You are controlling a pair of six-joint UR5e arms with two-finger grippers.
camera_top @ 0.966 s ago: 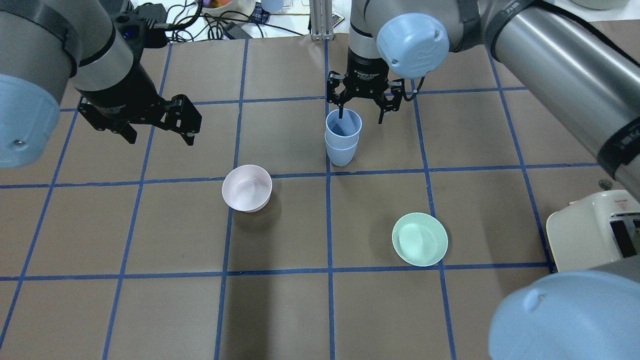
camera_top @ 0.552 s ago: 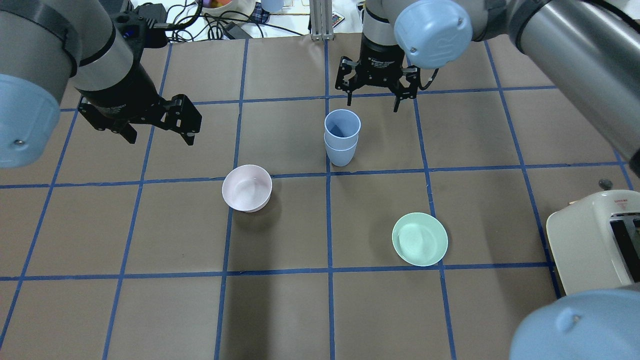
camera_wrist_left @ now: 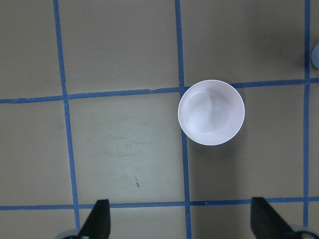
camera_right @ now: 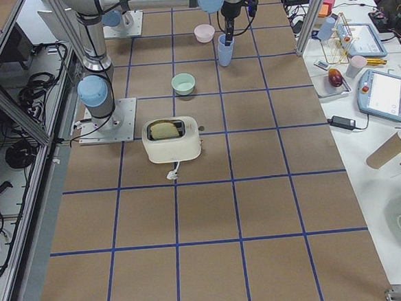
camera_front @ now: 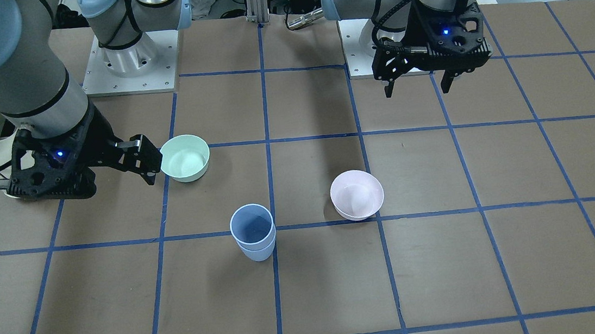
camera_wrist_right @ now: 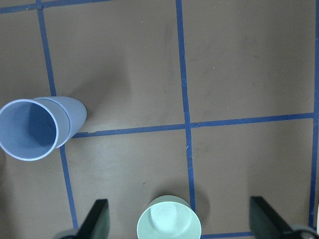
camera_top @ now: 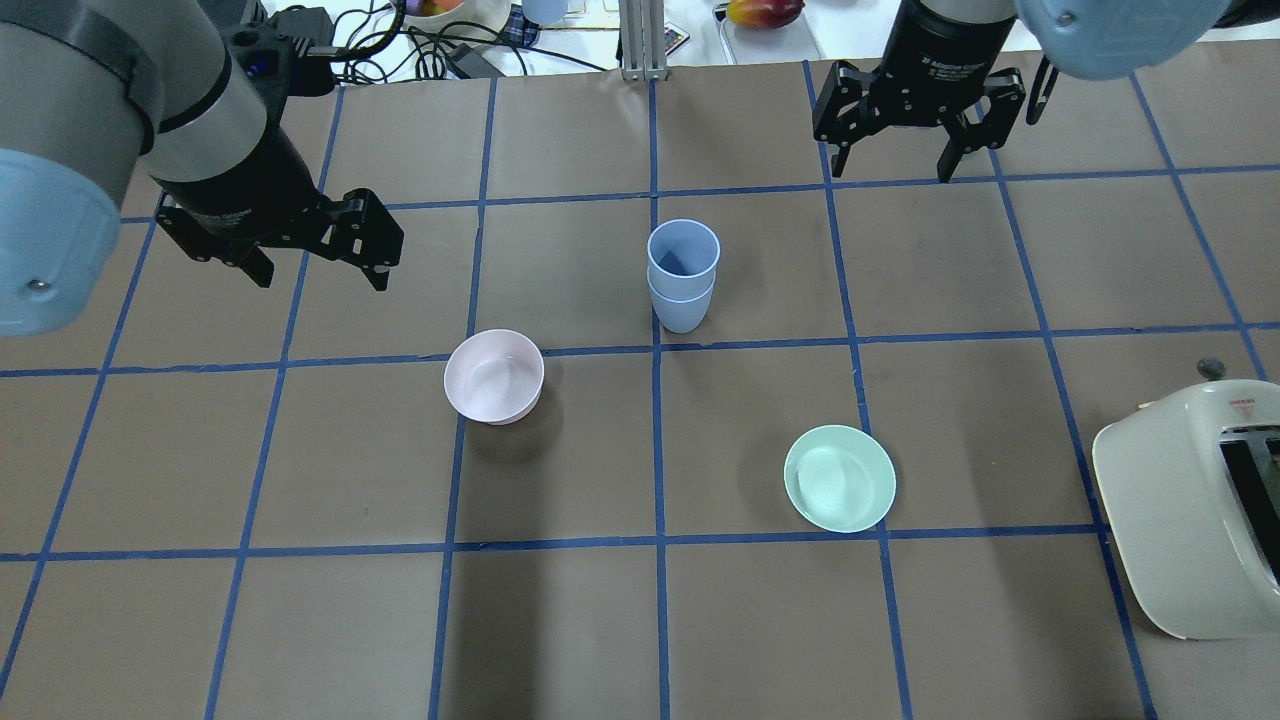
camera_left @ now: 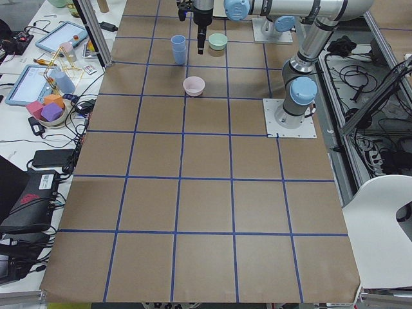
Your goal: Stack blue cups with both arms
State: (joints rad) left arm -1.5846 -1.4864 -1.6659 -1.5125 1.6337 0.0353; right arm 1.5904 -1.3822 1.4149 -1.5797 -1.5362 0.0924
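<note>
The two pale blue cups [camera_top: 683, 275] stand nested, one inside the other, upright near the table's middle; they also show in the front view [camera_front: 254, 239] and at the left of the right wrist view [camera_wrist_right: 37, 127]. My right gripper [camera_top: 890, 172] is open and empty, raised well above the table, beyond and to the right of the cups. Its fingers [camera_wrist_right: 97, 221] frame the bottom of the right wrist view. My left gripper [camera_top: 320, 272] is open and empty, hovering left of the cups, with its fingers [camera_wrist_left: 99, 219] low in the left wrist view.
A pale pink bowl [camera_top: 494, 376] sits near-left of the cups and shows in the left wrist view [camera_wrist_left: 211, 112]. A mint-green bowl [camera_top: 840, 478] sits near-right. A cream toaster [camera_top: 1190, 510] stands at the right edge. Cables and clutter lie beyond the far edge.
My right gripper, open, has risen from the stacked cups' rim and moved away to the far right. The cups stay nested. The left arm has not moved.
</note>
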